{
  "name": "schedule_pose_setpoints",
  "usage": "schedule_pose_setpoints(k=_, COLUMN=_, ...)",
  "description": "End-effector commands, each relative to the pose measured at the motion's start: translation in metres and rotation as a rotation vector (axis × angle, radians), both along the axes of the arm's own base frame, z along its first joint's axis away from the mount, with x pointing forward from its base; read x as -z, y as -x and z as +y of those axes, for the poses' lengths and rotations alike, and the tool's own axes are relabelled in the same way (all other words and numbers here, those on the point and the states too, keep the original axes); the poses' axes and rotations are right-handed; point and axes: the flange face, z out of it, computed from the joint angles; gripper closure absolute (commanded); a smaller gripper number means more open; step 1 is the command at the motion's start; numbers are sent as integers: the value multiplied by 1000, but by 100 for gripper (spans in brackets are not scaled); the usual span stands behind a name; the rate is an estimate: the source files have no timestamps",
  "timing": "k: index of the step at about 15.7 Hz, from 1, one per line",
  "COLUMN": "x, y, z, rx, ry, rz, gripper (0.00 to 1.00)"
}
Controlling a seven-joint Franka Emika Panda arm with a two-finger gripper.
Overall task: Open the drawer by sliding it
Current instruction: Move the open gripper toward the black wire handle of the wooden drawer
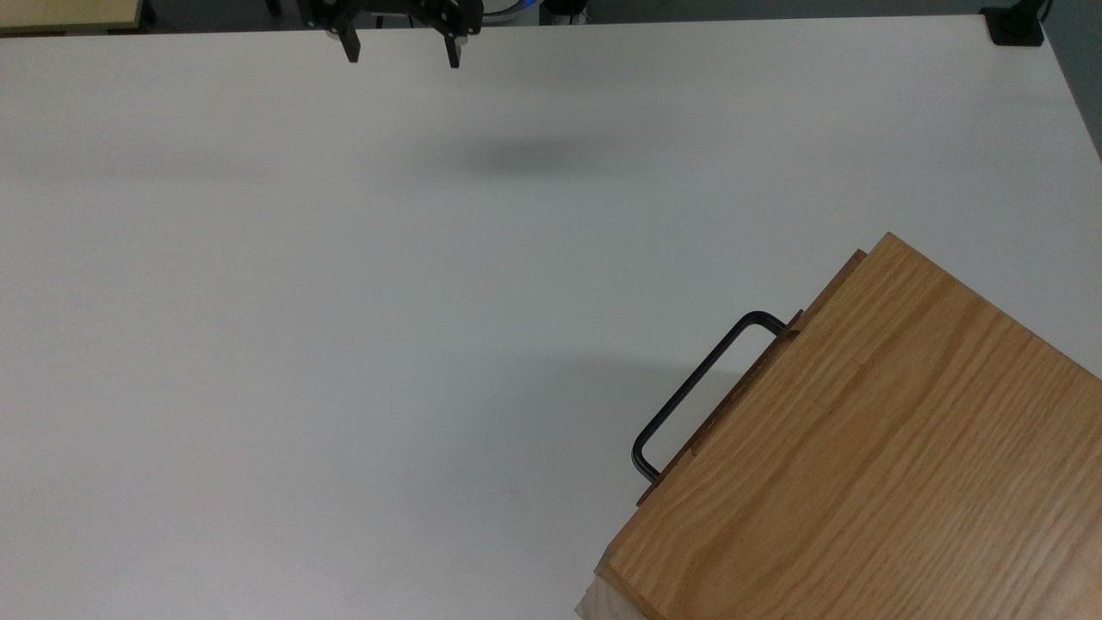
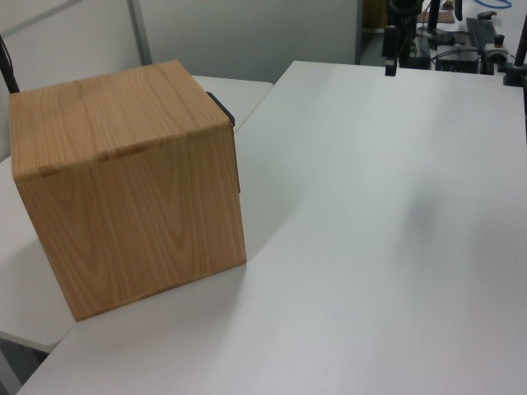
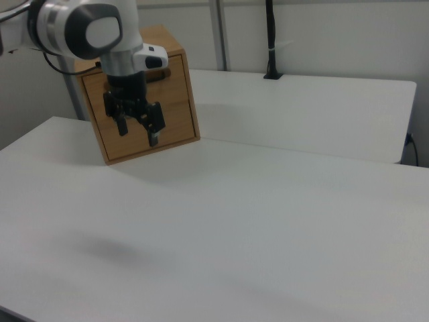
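The drawer (image 3: 175, 79) sits shut in the front of an oak-grained cabinet (image 1: 869, 448) at the top view's lower right. Its thin black U-shaped handle (image 1: 693, 389) sticks out toward the table's middle. In the left view the cabinet (image 2: 123, 181) shows its top and one side, with a bit of the handle (image 2: 221, 108) at its far edge. My gripper (image 1: 400, 53) hangs open and empty above the table's far edge in the top view, well away from the handle. In the right view the gripper (image 3: 138, 135) appears in front of the cabinet, fingers pointing down.
The white table (image 1: 344, 301) spreads wide between gripper and cabinet. A black clamp (image 1: 1016, 26) sits at the top view's upper right corner. A black post (image 3: 270, 40) stands at the table's far side in the right view. A second table (image 2: 243, 89) lies behind the cabinet.
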Motion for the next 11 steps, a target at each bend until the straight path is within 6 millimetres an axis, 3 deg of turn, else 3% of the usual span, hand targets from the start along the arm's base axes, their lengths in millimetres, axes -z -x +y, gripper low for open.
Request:
schedule_pose_setpoints(k=1, x=12, y=-37, z=15, rx=49, ry=-153, rz=-57, gripper=0)
schedule_pose_setpoints(k=4, x=27, y=-60, z=24, rx=168, ry=-287, rz=-110, gripper=0)
schedule_pose_setpoints(k=7, x=20, y=-91, z=41, rx=386, ry=-417, rz=-229, gripper=0)
schedule_pose_setpoints(k=11, x=18, y=-129, z=73, rx=534, ry=-593, rz=-386, gripper=0)
